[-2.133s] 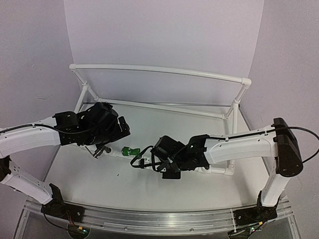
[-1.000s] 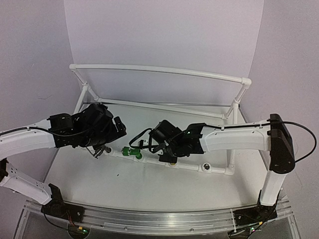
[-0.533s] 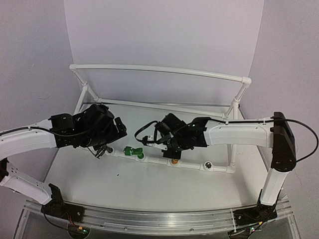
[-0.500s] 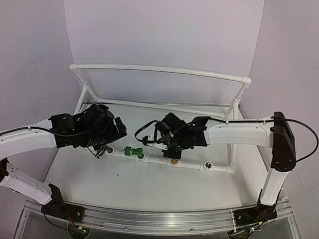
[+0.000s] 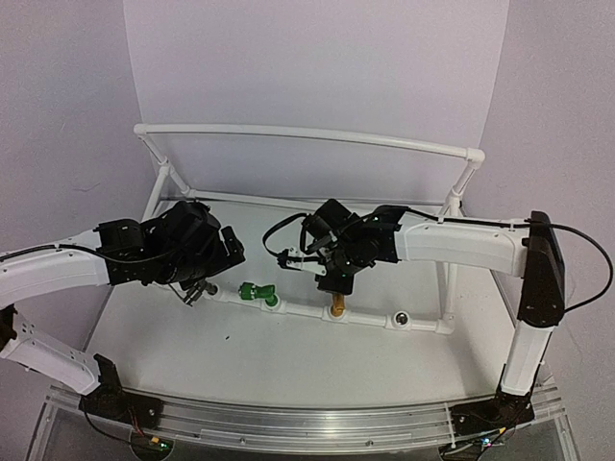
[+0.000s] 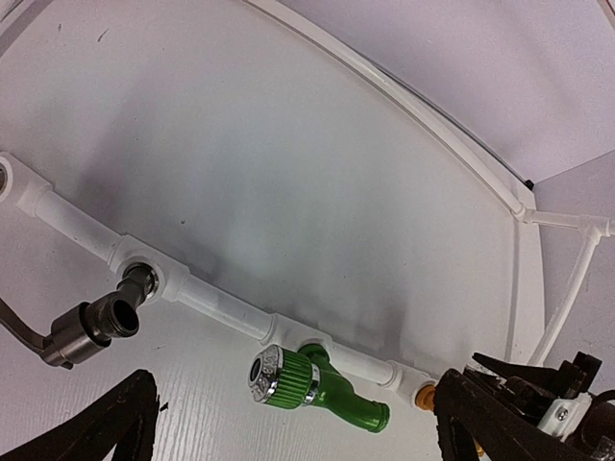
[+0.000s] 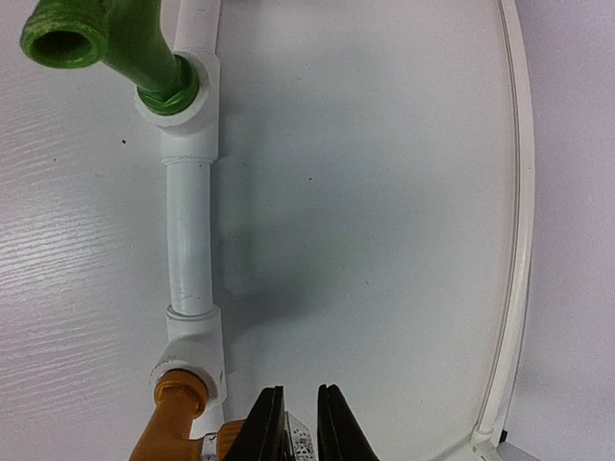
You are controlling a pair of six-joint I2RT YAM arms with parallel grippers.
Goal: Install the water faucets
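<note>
Seated in pipe frame (image 7: 189,254): grey faucet (image 6: 96,327), green faucet (image 6: 312,384), brass faucet (image 5: 336,305)
Left end effector (image 5: 219,257): wide, empty, by grey faucet
Right end effector (image 7: 293,423): narrow, empty, above brass faucet
Remaining: likely nothing

Grey metal faucet (image 6: 96,327) is sitting plugged into a tee near the left end of the front pipe rail (image 6: 223,304), its thin lever curving leftward. Green faucet (image 6: 317,382), chrome-ringed at its head, is sitting in the next tee, lying aslant. Brass faucet (image 5: 337,307) is sitting in the tee after that, pointing toward the table's (image 5: 288,375) near edge.
</note>
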